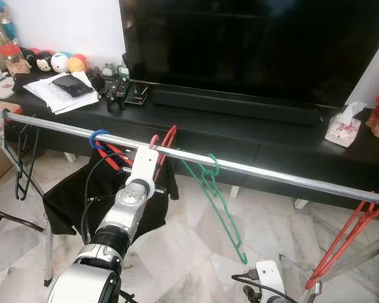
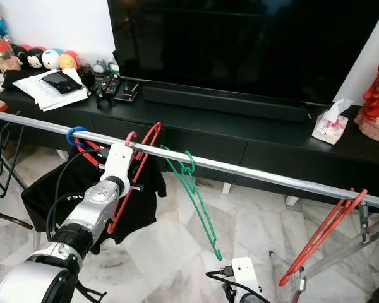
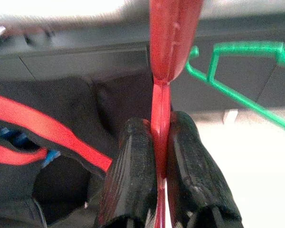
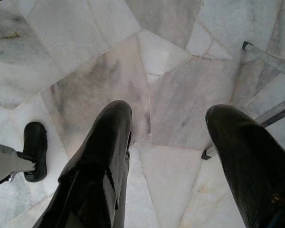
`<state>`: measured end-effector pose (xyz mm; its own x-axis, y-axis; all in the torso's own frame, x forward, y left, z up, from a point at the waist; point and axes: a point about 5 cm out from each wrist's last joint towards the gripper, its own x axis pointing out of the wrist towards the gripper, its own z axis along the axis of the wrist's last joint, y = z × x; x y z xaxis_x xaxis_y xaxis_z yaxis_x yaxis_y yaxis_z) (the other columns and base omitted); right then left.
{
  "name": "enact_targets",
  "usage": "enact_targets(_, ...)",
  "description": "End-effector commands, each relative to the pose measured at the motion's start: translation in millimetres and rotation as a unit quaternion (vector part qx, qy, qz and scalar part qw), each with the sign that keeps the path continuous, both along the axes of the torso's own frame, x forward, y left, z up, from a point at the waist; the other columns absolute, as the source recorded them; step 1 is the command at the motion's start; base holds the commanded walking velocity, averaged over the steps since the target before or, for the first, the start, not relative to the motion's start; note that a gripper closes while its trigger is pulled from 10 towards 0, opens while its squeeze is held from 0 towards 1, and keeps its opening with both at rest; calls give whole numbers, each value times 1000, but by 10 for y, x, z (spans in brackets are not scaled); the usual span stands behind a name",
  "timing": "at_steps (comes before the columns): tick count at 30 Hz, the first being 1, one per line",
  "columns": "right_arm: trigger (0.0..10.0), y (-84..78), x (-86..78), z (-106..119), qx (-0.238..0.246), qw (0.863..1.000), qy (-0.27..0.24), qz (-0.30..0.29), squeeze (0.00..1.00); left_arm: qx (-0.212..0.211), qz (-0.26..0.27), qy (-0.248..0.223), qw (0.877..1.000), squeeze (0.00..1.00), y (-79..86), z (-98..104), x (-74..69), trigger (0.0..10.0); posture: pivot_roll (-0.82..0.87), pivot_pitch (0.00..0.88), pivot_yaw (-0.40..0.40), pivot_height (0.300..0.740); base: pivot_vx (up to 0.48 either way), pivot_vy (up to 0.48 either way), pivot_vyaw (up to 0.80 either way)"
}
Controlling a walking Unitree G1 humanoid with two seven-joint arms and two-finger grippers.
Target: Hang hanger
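Left gripper point(image 3: 161, 171) clamping red hanger point(image 3: 167, 57)

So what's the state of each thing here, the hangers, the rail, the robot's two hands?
Red hanger: hooked over the rail, pinched by the left gripper.
Left gripper: shut on it.
Green hanger: hanging free, tilted.
Blue hanger: hooked on, carrying a black garment.
Rail: slanting across.
Right gripper: open, low over the floor.
TV: off.
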<state>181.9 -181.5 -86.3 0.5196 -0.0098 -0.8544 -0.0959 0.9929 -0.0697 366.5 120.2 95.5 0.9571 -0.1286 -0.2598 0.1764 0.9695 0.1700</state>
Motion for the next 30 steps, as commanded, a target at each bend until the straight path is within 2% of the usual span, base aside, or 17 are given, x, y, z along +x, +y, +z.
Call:
enact_targets(1,10000,-18,6,4,2,1000,1,-11,0,6,-4,20,1000,0,-25,-49,-2,10000,8,0,-49,740,0,0,0)
enact_targets(6,10000,-15,8,4,3,1000,0,-12,0,17,-20,45,999,0,-64,-165,-64,10000,8,0,-47,740,0,0,0)
enact_targets(15,10000,-14,9,4,3,1000,1,-11,0,3,-15,23,1000,0,-53,-155,-71,10000,13,0,-49,740,0,0,0)
enact_targets(16,10000,-14,9,4,3,1000,1,-10,0,1,-14,16,1000,43,-49,-140,-69,10000,13,0,-49,740,0,0,0)
enact_targets(17,10000,-14,9,4,3,1000,1,-10,0,-4,-12,5,1000,733,-41,-115,-64,10000,13,0,-49,740,0,0,0)
enact_targets(18,10000,-14,9,5,3,1000,1,-10,0,-8,-10,-2,1000,733,-36,-98,-60,10000,13,0,-49,740,0,0,0)
enact_targets(19,10000,-15,11,5,3,1000,1,-10,0,-12,-8,-7,1000,1000,-33,-83,-56,10000,17,0,-51,740,0,0,0)
enact_targets(26,10000,-23,14,8,2,1000,1,-9,0,-34,-20,-53,998,1000,-60,-6,-81,10000,16,0,-52,740,0,0,0)
enact_targets(30,10000,-25,11,7,2,1000,1,-8,0,-34,-23,-59,997,1000,-60,-30,-125,10000,16,0,-53,740,0,0,0)
